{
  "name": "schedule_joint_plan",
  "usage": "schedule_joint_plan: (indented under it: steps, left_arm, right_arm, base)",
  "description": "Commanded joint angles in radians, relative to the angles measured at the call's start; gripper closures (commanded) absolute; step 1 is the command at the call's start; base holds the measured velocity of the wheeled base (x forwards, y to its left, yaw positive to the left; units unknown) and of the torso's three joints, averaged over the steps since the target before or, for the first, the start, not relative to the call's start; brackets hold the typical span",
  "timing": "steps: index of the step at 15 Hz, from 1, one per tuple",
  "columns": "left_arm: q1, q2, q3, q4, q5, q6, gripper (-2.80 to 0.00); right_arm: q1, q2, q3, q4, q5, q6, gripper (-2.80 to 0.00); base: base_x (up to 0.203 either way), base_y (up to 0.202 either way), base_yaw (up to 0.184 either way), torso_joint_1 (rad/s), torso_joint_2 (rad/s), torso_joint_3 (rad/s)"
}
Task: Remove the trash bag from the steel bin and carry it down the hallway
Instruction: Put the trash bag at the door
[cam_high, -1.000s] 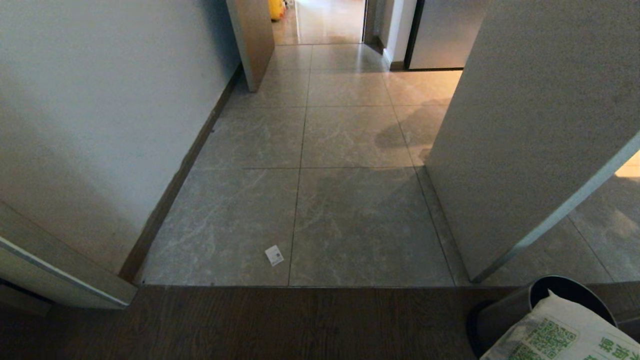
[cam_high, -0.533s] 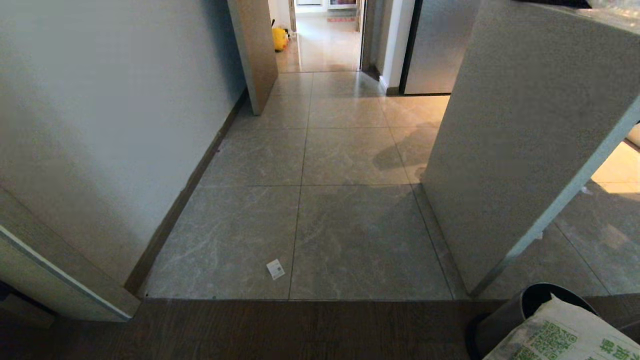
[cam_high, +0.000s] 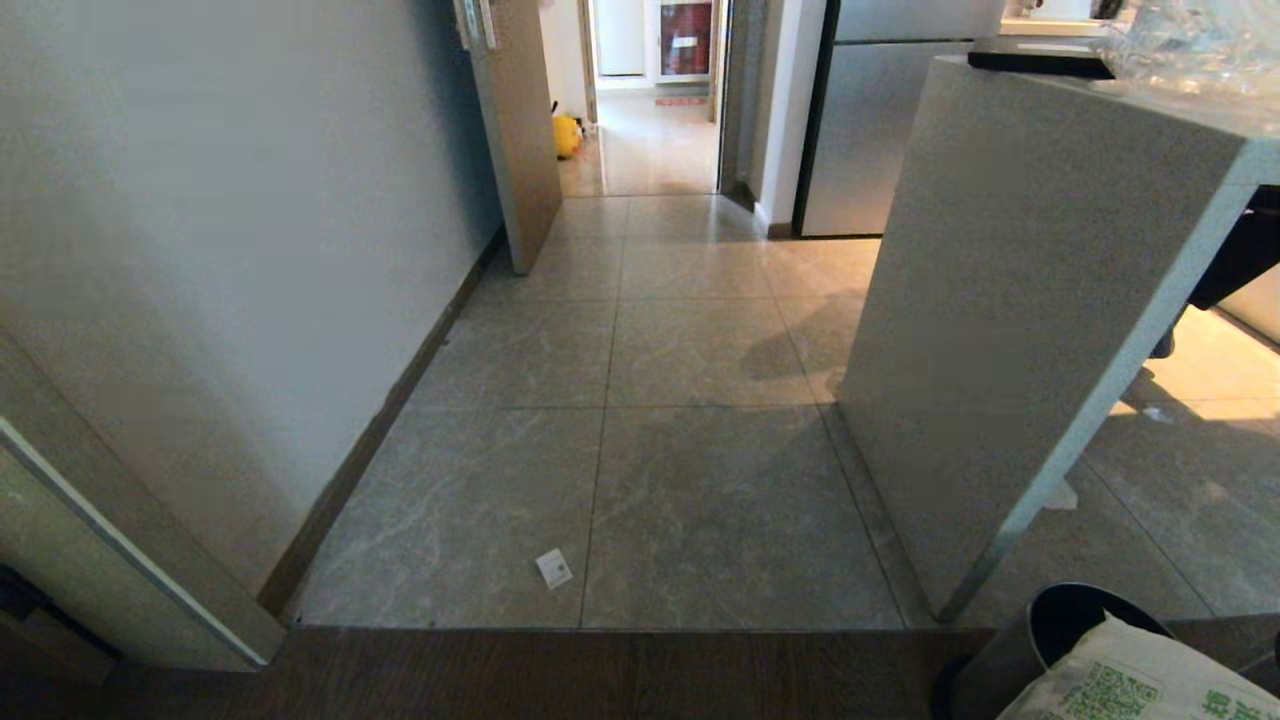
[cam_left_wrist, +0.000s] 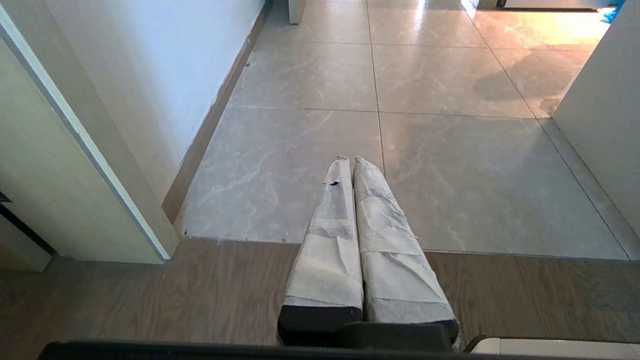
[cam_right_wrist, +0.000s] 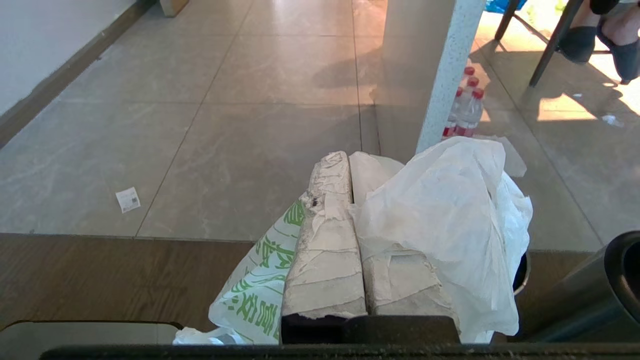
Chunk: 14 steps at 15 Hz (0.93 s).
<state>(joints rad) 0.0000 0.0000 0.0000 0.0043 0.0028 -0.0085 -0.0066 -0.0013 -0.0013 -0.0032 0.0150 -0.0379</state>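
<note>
The trash bag (cam_right_wrist: 450, 220), thin white plastic with green print (cam_right_wrist: 260, 295), is pinched between the fingers of my right gripper (cam_right_wrist: 348, 160), which is shut on it; its loose top drapes over one finger. In the head view the trash bag (cam_high: 1130, 680) sits at the bottom right, just in front of the steel bin (cam_high: 1010, 655), whose dark mouth shows behind it. The steel bin (cam_right_wrist: 595, 295) stands on dark wood planks close beside the right gripper. My left gripper (cam_left_wrist: 350, 161) is shut and empty, above the seam between wood and tile. The hallway (cam_high: 700, 350) of glossy beige tiles runs ahead.
A grey stone counter end (cam_high: 1000, 350) narrows the passage on the right, with water bottles (cam_right_wrist: 465, 107) at its foot. A white wall (cam_high: 200, 250) lines the left. Farther on stand an open wooden door (cam_high: 520, 130) and a steel fridge (cam_high: 860, 130). A paper tag (cam_high: 553, 568) lies on the tiles. A person's feet (cam_right_wrist: 610, 40) are beyond the counter.
The head camera has tilted up: the whole scene has slid down the picture, showing more of the far corridor, fridge and counter top. Bag and bin sit lower in view; nothing itself moved.
</note>
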Motion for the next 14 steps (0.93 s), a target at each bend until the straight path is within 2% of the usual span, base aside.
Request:
schedule_joint_plan:
  steps: [1,14]
  left_arm:
    - [0.0,0.0,0.0,0.0,0.0,0.001,0.0]
    - [0.0,0.0,0.0,0.0,0.0,0.004,0.0]
  right_arm:
    - [0.0,0.001,0.0,0.0,0.0,0.0,0.0]
    - [0.0,0.003,0.001,-0.001,0.0,-0.005,0.0]
  base:
    - [0.0,0.0,0.0,0.002,0.0,0.041]
    - [0.0,0.0,0.0,0.0,0.0,0.004]
